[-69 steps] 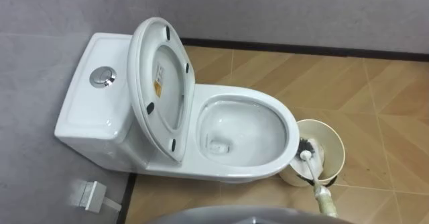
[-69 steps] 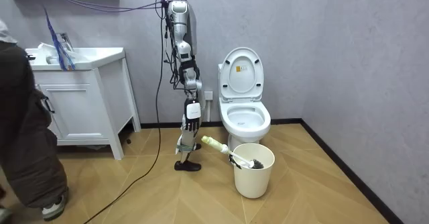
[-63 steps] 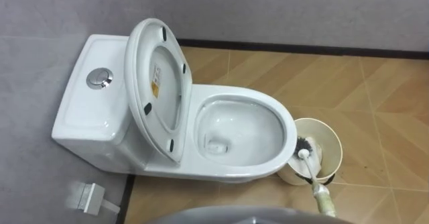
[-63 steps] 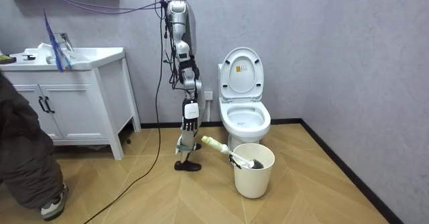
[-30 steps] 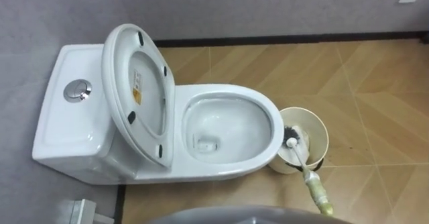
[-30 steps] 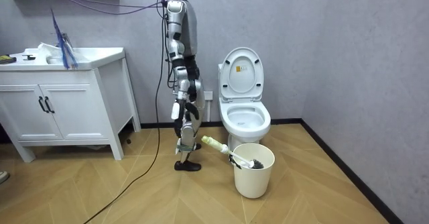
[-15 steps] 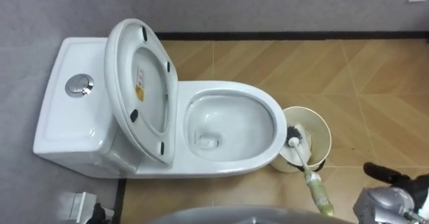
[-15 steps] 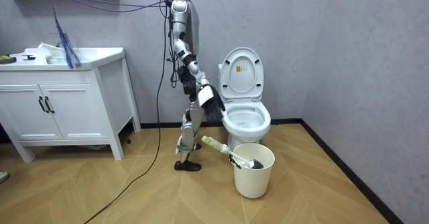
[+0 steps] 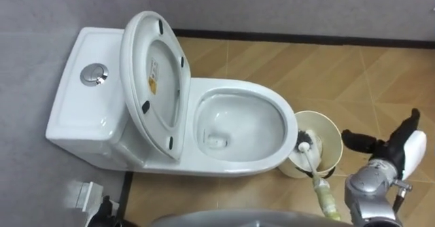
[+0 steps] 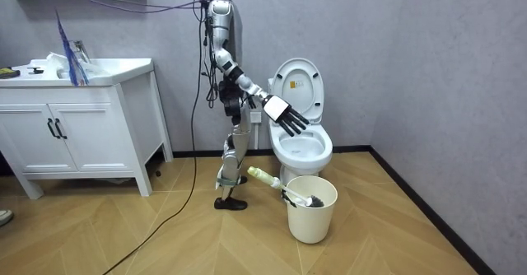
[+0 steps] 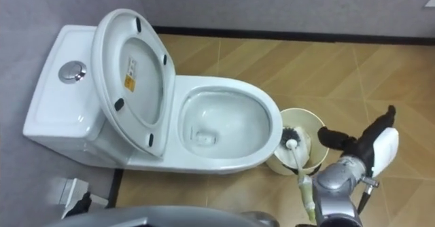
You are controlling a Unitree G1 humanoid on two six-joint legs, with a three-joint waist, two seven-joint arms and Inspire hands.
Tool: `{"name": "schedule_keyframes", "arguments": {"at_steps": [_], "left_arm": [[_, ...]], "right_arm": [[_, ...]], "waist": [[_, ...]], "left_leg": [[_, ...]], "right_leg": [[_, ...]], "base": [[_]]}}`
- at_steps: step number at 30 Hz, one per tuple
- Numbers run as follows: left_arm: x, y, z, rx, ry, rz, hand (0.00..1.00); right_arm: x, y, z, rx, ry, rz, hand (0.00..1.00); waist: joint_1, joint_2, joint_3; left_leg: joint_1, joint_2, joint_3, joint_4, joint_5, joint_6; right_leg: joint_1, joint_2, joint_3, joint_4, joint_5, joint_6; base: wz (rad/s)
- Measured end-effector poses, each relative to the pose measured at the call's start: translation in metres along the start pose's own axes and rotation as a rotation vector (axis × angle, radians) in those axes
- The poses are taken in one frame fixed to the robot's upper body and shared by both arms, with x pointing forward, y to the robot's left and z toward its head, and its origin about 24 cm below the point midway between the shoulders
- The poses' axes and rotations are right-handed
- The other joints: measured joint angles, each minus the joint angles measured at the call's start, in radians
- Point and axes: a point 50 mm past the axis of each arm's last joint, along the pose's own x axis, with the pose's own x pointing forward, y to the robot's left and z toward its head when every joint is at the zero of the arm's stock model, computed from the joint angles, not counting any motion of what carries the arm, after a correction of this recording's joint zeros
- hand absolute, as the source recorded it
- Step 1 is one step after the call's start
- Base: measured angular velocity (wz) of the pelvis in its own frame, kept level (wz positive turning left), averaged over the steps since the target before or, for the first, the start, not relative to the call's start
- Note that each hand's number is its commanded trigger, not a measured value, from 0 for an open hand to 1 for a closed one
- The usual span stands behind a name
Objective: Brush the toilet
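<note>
The white toilet point(image 9: 241, 128) stands against the grey wall with its seat and lid point(image 9: 156, 77) raised and the bowl uncovered. To the right of the bowl sits a cream bucket point(image 9: 331, 133). The toilet brush point(image 9: 307, 147) leans in it, head down, its pale green handle point(image 9: 327, 201) sticking out toward me. My right hand point(image 9: 391, 151) hovers right of the bucket, open with fingers spread, touching nothing. In the room view the same hand point(image 10: 284, 114) is held out in front of the toilet point(image 10: 300, 143). A dark part of my left hand point(image 9: 102, 212) peeks in at the lower left.
I stand at the toilet's side, on wooden floor, with the bucket point(image 10: 311, 209) near my feet. A white vanity with sink point(image 10: 82, 118) stands at the room view's left. A small white fitting point(image 9: 81, 194) is mounted on the wall by the tank point(image 9: 88, 105).
My right arm has risen from my side and swung forward; its open hand has come into the eye view beside the bucket. The person has left the room view except for a shoe at its left edge. The head camera shifted.
</note>
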Motion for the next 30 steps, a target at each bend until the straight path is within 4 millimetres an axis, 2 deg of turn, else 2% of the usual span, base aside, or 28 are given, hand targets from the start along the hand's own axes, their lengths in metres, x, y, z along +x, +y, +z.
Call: {"name": "schedule_keyframes", "arguments": {"at_steps": [6, 9, 11, 15, 16, 18, 20, 22, 25, 27, 30], "left_arm": [[0.001, 0.005, 0.003, -0.004, -0.012, 0.020, 0.00], [0.003, 0.012, 0.004, -0.005, -0.014, 0.046, 0.00], [0.003, 0.015, 0.006, -0.007, -0.021, 0.059, 0.00], [0.005, 0.016, 0.013, -0.004, -0.043, 0.070, 0.00], [0.005, 0.015, 0.014, -0.002, -0.047, 0.068, 0.00], [0.006, 0.015, 0.022, -0.010, -0.067, 0.064, 0.00], [0.009, 0.017, 0.038, -0.054, -0.114, 0.069, 0.00], [0.011, 0.017, 0.051, -0.090, -0.146, 0.068, 0.00], [0.012, 0.014, 0.075, -0.133, -0.200, 0.065, 0.00], [0.013, 0.013, 0.098, -0.144, -0.260, 0.052, 0.00], [0.012, 0.013, 0.121, -0.159, -0.322, 0.046, 0.00]], "right_arm": [[-0.002, -0.001, -0.018, -0.057, 0.064, 0.035, 0.00], [0.000, -0.002, -0.028, -0.079, 0.121, 0.055, 0.00], [0.003, 0.002, -0.026, -0.068, 0.136, 0.074, 0.00], [0.006, 0.007, -0.027, -0.067, 0.174, 0.101, 0.00], [0.006, 0.008, -0.026, -0.068, 0.178, 0.110, 0.00], [0.007, 0.010, -0.024, -0.085, 0.167, 0.122, 0.00], [0.010, 0.013, -0.024, -0.099, 0.190, 0.122, 0.00], [0.011, 0.013, -0.024, -0.112, 0.199, 0.122, 0.00], [0.017, 0.019, -0.012, -0.103, 0.180, 0.127, 0.00], [0.020, 0.024, -0.005, -0.101, 0.179, 0.139, 0.00], [0.024, 0.029, 0.007, -0.093, 0.154, 0.150, 0.00]], "waist": [[0.018, 0.000, 0.0002], [0.020, -0.006, -0.0003], [0.023, -0.007, -0.0037], [0.023, -0.011, -0.0006], [0.025, -0.010, -0.0009], [0.023, -0.001, 0.0032], [0.024, 0.008, 0.0084], [0.025, 0.017, 0.0089], [0.027, 0.028, 0.0158], [0.026, 0.027, 0.0196], [0.029, 0.025, 0.0238]], "left_leg": [[-0.009, -0.001, -0.006, 0.001, 0.000, 0.000], [-0.022, -0.002, -0.020, 0.002, 0.000, 0.000], [-0.055, -0.002, -0.020, 0.021, 0.000, 0.000], [-0.106, -0.002, -0.028, 0.045, 0.001, 0.001], [-0.128, -0.001, -0.029, 0.061, 0.001, 0.001], [-0.168, 0.002, -0.034, 0.085, 0.000, 0.002], [-0.219, 0.005, -0.046, 0.104, 0.001, 0.003], [-0.253, 0.007, -0.048, 0.127, 0.002, 0.004], [-0.320, 0.011, -0.048, 0.168, 0.002, 0.004], [-0.366, 0.011, -0.049, 0.191, 0.005, 0.010], [-0.431, 0.010, -0.051, 0.211, 0.011, 0.018]], "right_leg": [[-0.015, -0.001, -0.004, 0.003, 0.000, 0.000], [-0.023, -0.004, -0.027, 0.005, 0.000, 0.000], [-0.048, -0.004, -0.030, 0.010, 0.001, -0.001], [-0.089, -0.006, -0.041, 0.025, 0.002, -0.002], [-0.103, -0.006, -0.041, 0.026, 0.003, -0.003], [-0.129, -0.004, -0.043, 0.027, 0.012, -0.005], [-0.174, -0.002, -0.051, 0.044, 0.016, -0.007], [-0.207, -0.003, -0.056, 0.068, 0.015, -0.008], [-0.278, -0.005, -0.054, 0.114, 0.015, -0.008], [-0.322, -0.008, -0.054, 0.142, 0.014, -0.010], [-0.393, -0.015, -0.053, 0.182, 0.013, -0.012]], "base": [[0.00], [0.15], [0.07], [0.10], [0.09], [0.08], [0.11], [0.04], [-0.03], [0.02], [0.01]]}}
